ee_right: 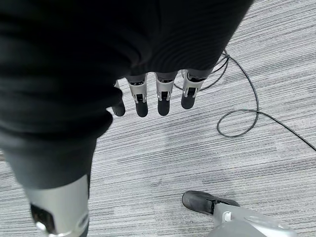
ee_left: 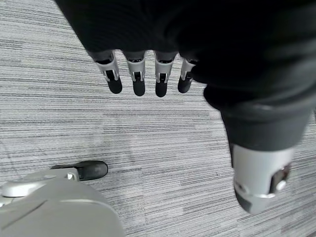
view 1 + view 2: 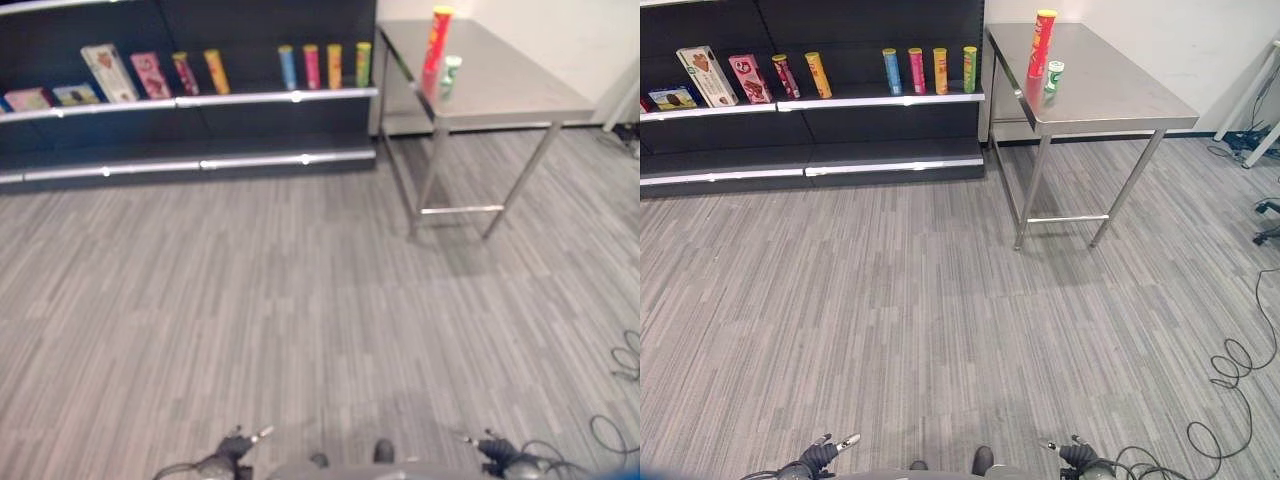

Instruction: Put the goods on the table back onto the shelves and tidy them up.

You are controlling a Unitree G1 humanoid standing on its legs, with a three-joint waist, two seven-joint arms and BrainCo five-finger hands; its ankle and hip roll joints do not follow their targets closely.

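Note:
A tall red tube can [image 3: 1042, 42] and a small green-and-white can [image 3: 1053, 76] stand on the steel table [image 3: 1110, 95] at the far right. Left of the table, the dark shelf [image 3: 810, 101] carries several upright tube cans [image 3: 925, 70] and snack boxes [image 3: 706, 75]. My left hand [image 2: 143, 79] hangs low at my side over the floor, fingers straight and holding nothing. My right hand [image 1: 158, 96] hangs the same way on the other side, fingers straight and empty. Both hands [image 3: 825, 452] are far from the table and the shelf.
Grey striped carpet floor [image 3: 900, 300] stretches between me and the shelf. A lower shelf board [image 3: 810, 160] lies bare under the stocked one. The table stands on thin steel legs [image 3: 1032, 195] with a crossbar. White furniture legs [image 3: 1255, 130] show at the far right.

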